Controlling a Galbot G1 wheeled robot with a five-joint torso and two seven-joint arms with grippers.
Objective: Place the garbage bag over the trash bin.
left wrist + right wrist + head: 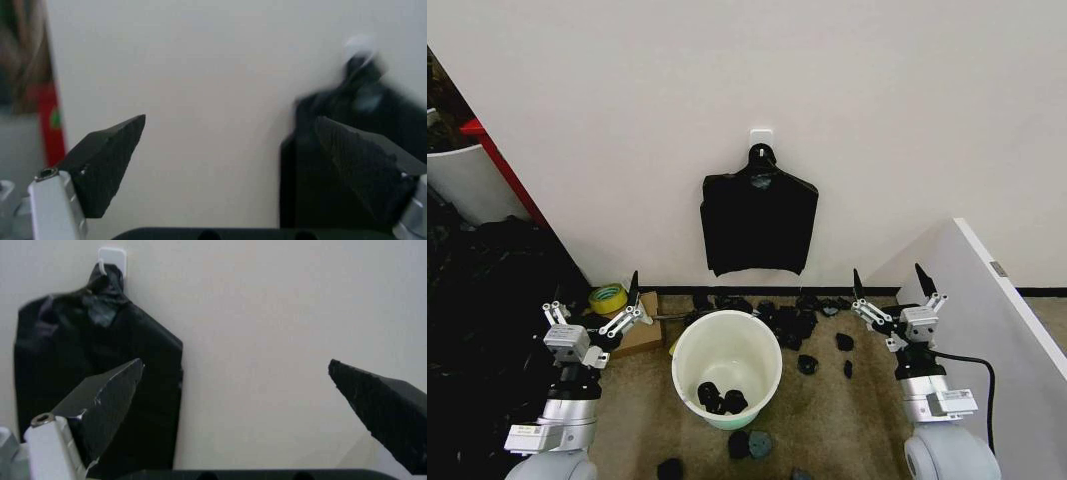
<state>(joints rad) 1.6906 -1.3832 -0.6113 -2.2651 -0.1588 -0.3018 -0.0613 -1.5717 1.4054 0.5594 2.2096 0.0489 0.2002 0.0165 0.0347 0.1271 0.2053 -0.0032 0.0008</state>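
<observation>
Straight ahead, the trash bin [727,367] stands on the floor between the two raised arms, its rim bare and a few small black lumps [720,398] lying in its bottom. The left gripper [594,303] hovers just to the bin's left with its jaws spread wide apart and holding nothing. The right gripper [889,289] hovers to the bin's right, jaws likewise wide apart and empty. Beyond both sets of jaws, a black bundle of bags [759,222] hangs flat from a white wall hook [761,136]; the garbage bag is probably one of that bundle. More black lumps [792,322] litter the floor between bin and wall.
</observation>
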